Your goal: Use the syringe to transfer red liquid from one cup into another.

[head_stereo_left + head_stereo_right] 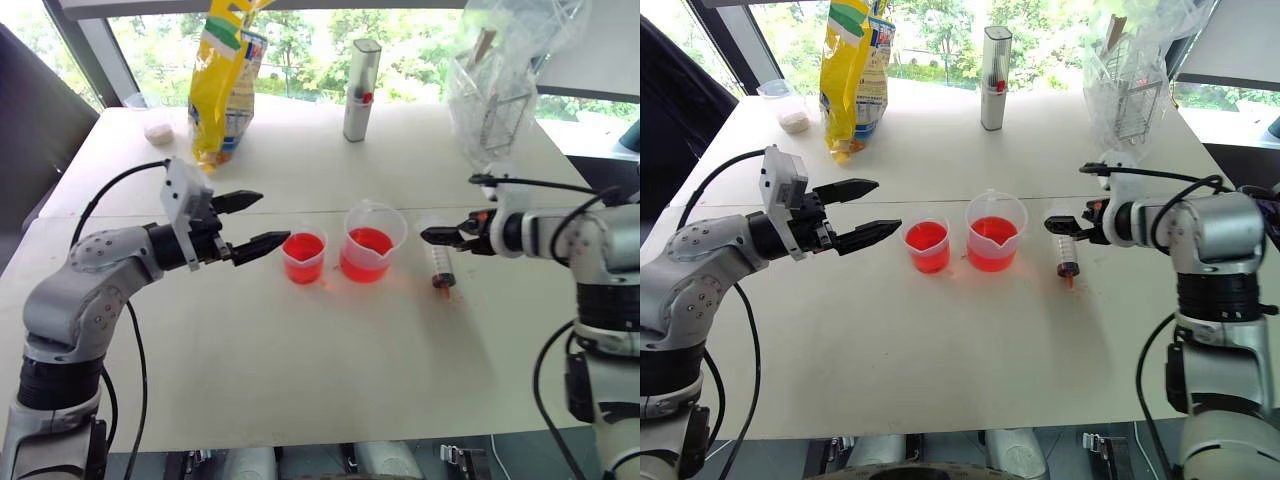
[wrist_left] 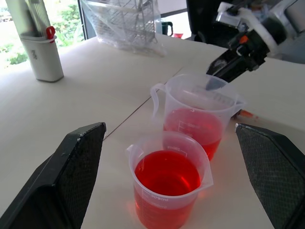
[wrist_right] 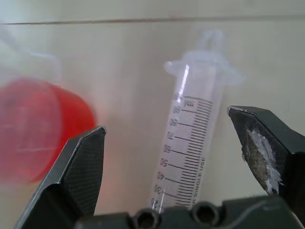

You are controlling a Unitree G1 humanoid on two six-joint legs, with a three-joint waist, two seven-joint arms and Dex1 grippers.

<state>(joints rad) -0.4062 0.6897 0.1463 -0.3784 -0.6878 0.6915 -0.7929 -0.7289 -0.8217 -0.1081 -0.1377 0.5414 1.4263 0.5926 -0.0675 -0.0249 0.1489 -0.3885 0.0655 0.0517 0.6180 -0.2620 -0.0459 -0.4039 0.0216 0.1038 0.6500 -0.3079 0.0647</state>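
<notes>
The syringe (image 1: 439,265) lies flat on the white table (image 1: 300,380), just right of the larger spouted cup (image 1: 372,240), with its red tip toward the table's near edge. My right gripper (image 1: 432,237) hovers over its far end, open, with the clear barrel (image 3: 190,143) lying between the fingers and touching neither. Red liquid stands in the larger cup and in the smaller cup (image 1: 303,257) to its left. On the smaller cup's left, my left gripper (image 1: 266,220) is held level and open, holding nothing. The left wrist view looks over both cups (image 2: 167,191).
At the table's far side are a yellow bag (image 1: 225,80), a tall white container (image 1: 360,90), a wire basket in a clear plastic bag (image 1: 495,100) and a small tub (image 1: 158,128). A seam (image 1: 150,213) crosses the table behind the cups.
</notes>
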